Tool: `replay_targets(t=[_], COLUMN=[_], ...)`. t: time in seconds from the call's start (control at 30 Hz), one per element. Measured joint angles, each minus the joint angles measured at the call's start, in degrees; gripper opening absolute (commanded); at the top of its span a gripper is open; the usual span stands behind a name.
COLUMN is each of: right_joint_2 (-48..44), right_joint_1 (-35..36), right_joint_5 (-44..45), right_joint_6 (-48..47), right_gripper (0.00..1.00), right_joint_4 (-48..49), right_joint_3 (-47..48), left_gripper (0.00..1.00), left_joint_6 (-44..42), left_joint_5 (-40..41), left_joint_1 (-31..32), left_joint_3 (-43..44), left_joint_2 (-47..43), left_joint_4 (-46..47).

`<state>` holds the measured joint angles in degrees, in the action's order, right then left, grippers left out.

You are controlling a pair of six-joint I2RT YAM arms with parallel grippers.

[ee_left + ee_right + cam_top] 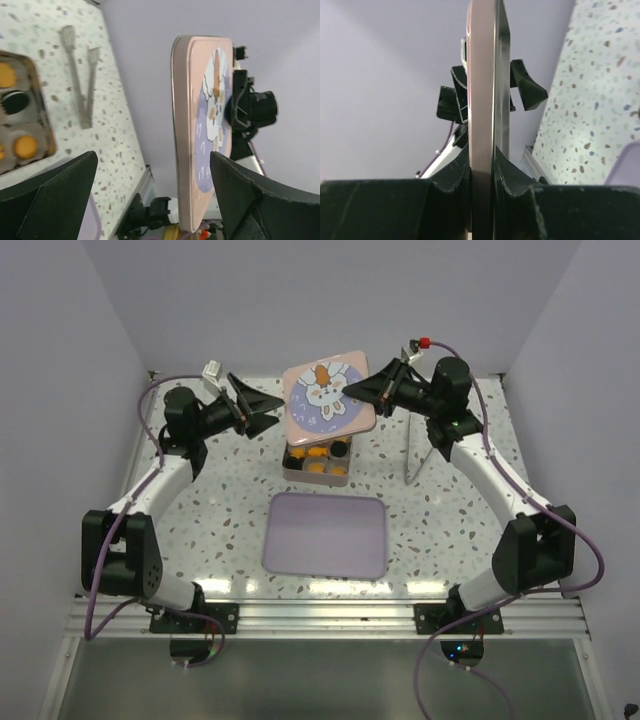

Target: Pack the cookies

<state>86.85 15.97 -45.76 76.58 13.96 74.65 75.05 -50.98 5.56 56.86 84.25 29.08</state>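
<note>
The right tool (349,392) is clamped on one edge of the lid (325,400) above the tin (290,468); the left tool (268,406) gapes apart beside it. Pinched at one edge, the lid could pivot or slip and land askew. The cookies (317,452) lie flat in the tin on the counter, face up. They are seemingly round, with no long axis.

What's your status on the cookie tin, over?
Right gripper shut on lid, held over tin. Left gripper open at lid's left edge. Cookies sit in tin, lid not on. Tongs lie clear right of tin.
</note>
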Motion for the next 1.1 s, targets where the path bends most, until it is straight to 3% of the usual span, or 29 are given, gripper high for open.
replay_targets(t=[0.17, 0.33, 0.63, 0.9, 1.1], right_joint_2=[2.7, 6.4, 13.0, 22.7, 23.8], right_joint_1=[-0.3, 0.2, 5.6, 8.0, 8.0], right_joint_5=[4.9, 10.0, 18.0, 21.8, 24.7], right_joint_6=[-4.6, -6.7, -4.7, -3.3, -3.3], right_gripper=[0.00, 0.00, 0.00, 0.00, 0.00], right_joint_4=[-7.9, -11.4, -1.7, 3.5, 5.0], right_joint_3=[0.2, 0.2, -5.8, -4.8, -3.8], left_gripper=[1.00, 1.00, 1.00, 1.00, 1.00], left_joint_6=[-12.1, -22.1, -31.5, -35.8, -39.1], left_joint_5=[6.4, 11.1, 13.2, 14.0, 14.8], left_joint_1=[-1.2, -1.2, 0.1, 3.1, 3.1], left_joint_3=[1.0, 5.7, 10.2, 17.3, 22.2], left_joint_2=[0.7, 4.7, 16.5, 25.5, 29.0], left_joint_4=[-16.8, -26.3, -31.3, -34.9, -38.2])
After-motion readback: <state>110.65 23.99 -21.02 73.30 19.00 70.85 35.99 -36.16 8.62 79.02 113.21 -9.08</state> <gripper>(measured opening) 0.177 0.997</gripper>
